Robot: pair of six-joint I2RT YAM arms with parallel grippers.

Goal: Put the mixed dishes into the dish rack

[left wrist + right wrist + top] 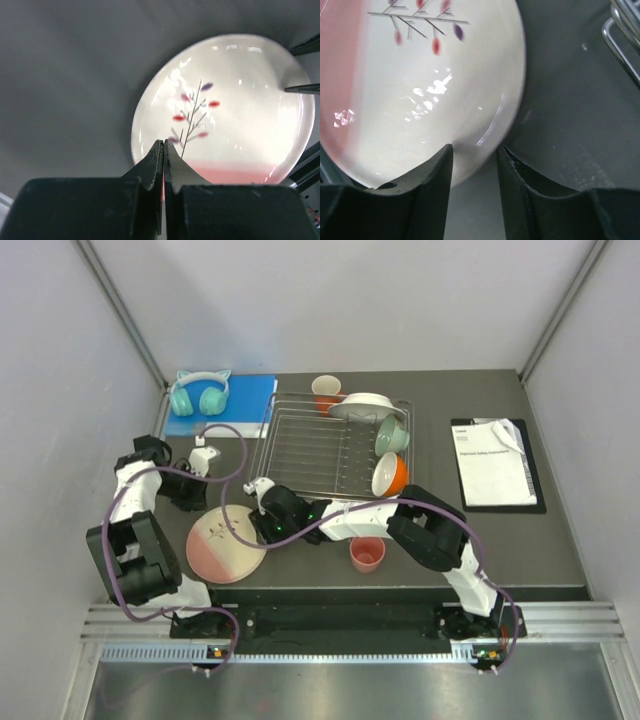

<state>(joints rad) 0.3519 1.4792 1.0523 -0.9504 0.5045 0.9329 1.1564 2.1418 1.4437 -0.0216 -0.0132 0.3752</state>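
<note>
Well, we looked at the pink-and-cream sprig plate (pixel 228 543), which lay flat on the dark table (pixel 520 540) near the front left, apart from the dish rack (pixel 310 445). We thought it would feel hard and a bit heavy, and its shiny top looked slippery. We guessed it could chip or break if it fell. It lay so flat that there was little room to get under it. So we thought the best place to hold it was the thin rim, with one finger on top and one below. The right arm reached low across the table to the left, out to the plate's right side. The right gripper (pixel 475 159) had its two fingers apart, with the plate's rim in between them. They did not look to be squeezing it yet. The left arm was bent like a hook, with its elbow out to the left. The left gripper (pixel 163 146) was by the plate's other edge. Its fingers were pressed tight together and held nothing. We thought a slow lift would be safest, since a shiny rim can slip out.
</note>
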